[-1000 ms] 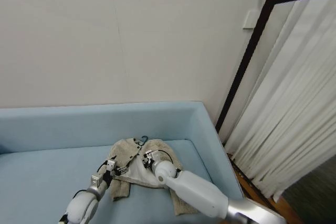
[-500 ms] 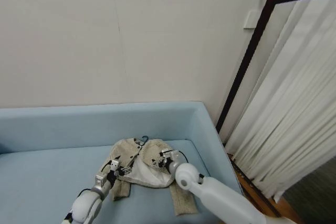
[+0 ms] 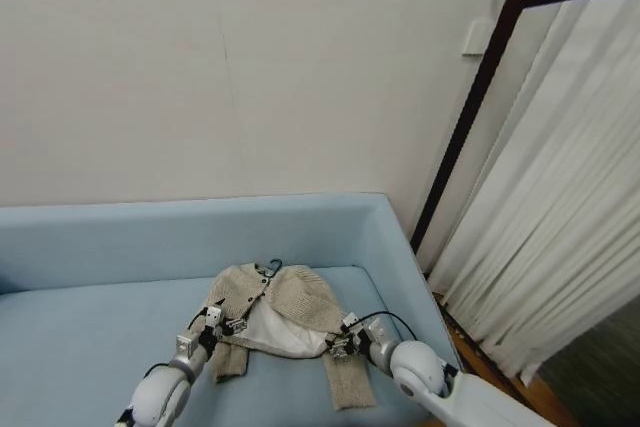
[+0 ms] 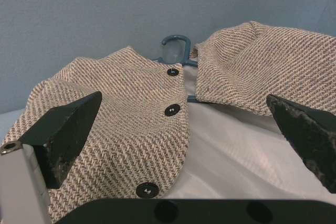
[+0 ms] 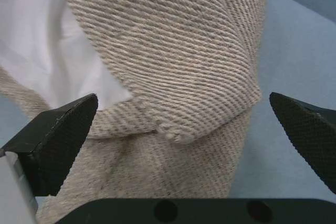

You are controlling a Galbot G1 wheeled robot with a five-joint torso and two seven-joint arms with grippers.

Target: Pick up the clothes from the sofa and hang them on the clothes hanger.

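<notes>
A beige knit cardigan (image 3: 285, 299) with a white lining lies on the light blue sofa (image 3: 90, 347), still on a dark hanger whose hook (image 3: 272, 267) sticks out at the collar. My left gripper (image 3: 222, 325) is open at the cardigan's left front panel; in the left wrist view that gripper (image 4: 184, 145) faces the buttoned edge (image 4: 170, 109) and the hanger hook (image 4: 176, 40). My right gripper (image 3: 343, 339) is open at the cardigan's right lower edge. From the right wrist, the gripper (image 5: 181, 140) hovers over the knit hem (image 5: 178, 56), its fingers (image 5: 55, 140) holding nothing.
A dark wooden clothes rack (image 3: 478, 97) stands to the right of the sofa, against the wall. White curtains (image 3: 560, 207) hang behind it. The sofa's right armrest (image 3: 400, 267) lies between the cardigan and the rack.
My right arm has drawn back from the cardigan's middle to its right lower edge. The cardigan's right panel now lies spread flat. The left gripper has barely moved.
</notes>
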